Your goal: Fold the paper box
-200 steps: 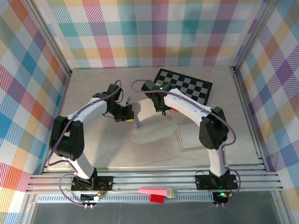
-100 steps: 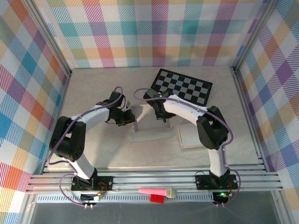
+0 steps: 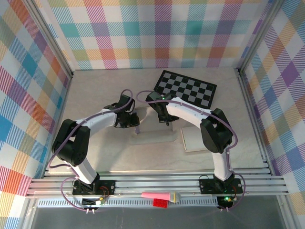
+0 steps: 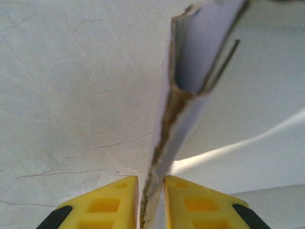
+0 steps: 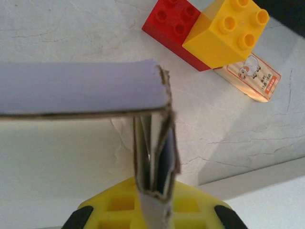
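I see my left pincer (image 4: 150, 198) slightly open around the paper box (image 4: 195, 57) edge; my right pincer (image 5: 153, 200) seems clamped on its folded wall.

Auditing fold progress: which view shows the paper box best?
Top external: it shows most of the paper box, between both arms. The left wrist view gives a close cardboard edge between the slightly open jaws of the left gripper. The right wrist view gives a corner with layered flaps clamped in the right gripper.

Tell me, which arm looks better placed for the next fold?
Probably the left: the left tool is slightly open around one thin wall of the box, free to swing, while the right tool clamps a doubled-up corner, anchoring it.
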`<state>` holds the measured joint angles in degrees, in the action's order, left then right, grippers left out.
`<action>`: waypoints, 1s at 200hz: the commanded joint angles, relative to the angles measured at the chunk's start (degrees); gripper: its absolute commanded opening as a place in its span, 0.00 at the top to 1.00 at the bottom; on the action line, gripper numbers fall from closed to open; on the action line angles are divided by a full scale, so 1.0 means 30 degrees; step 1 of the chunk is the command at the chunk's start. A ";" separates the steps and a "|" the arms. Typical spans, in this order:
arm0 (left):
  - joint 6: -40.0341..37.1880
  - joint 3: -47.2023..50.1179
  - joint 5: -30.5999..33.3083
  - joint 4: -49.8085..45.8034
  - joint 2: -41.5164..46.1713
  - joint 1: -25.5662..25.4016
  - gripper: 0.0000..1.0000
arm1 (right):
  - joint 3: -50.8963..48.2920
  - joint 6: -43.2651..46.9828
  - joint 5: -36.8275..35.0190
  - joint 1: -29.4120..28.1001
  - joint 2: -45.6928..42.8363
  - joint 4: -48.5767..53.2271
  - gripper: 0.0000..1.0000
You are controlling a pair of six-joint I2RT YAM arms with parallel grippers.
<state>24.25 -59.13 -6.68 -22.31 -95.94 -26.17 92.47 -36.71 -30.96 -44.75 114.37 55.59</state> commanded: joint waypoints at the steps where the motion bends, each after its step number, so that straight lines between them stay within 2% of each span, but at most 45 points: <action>1: 0.0023 -0.0416 0.2784 -0.0657 -0.0004 -0.0558 0.81 | 0.0478 -0.0316 -0.0122 -0.0360 0.0051 0.0790 1.00; 36: 0.1859 -0.0416 0.6809 -0.1830 0.0348 -0.2143 1.00 | 0.0872 -0.1266 -0.0678 -0.0541 0.0474 0.1641 1.00; 68: 0.5126 -0.0408 1.0409 -0.3531 0.0162 -0.3729 1.00 | 0.0967 -0.2002 -0.0916 -0.0546 0.0747 0.2178 1.00; 90: 0.6108 -0.0881 1.2237 -0.4385 -0.0447 -0.4813 1.00 | 0.1024 -0.2031 -0.0646 -0.0551 0.0872 0.2096 1.00; 122: 0.5364 -0.1043 1.1739 -0.3758 -0.1001 -0.4907 1.00 | 0.0930 -0.1747 -0.0410 -0.0535 0.0879 0.1811 1.00; 138: 0.4609 -0.0814 1.0967 -0.2702 -0.0724 -0.4742 0.84 | 0.0823 -0.1600 -0.0401 -0.0551 0.0814 0.1696 1.00; 155: 0.4175 -0.0738 1.0640 -0.2185 -0.0504 -0.4546 0.72 | 0.0695 -0.1461 -0.0280 -0.0550 0.0726 0.1539 1.00; 200: 0.3719 -0.0801 0.9537 -0.2034 -0.1222 -0.4167 0.73 | 0.0613 -0.1402 -0.0145 -0.0547 0.0660 0.1391 1.00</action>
<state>36.58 -61.54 23.20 -29.63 -97.78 -39.62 94.02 -41.17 -31.18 -45.78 116.60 58.28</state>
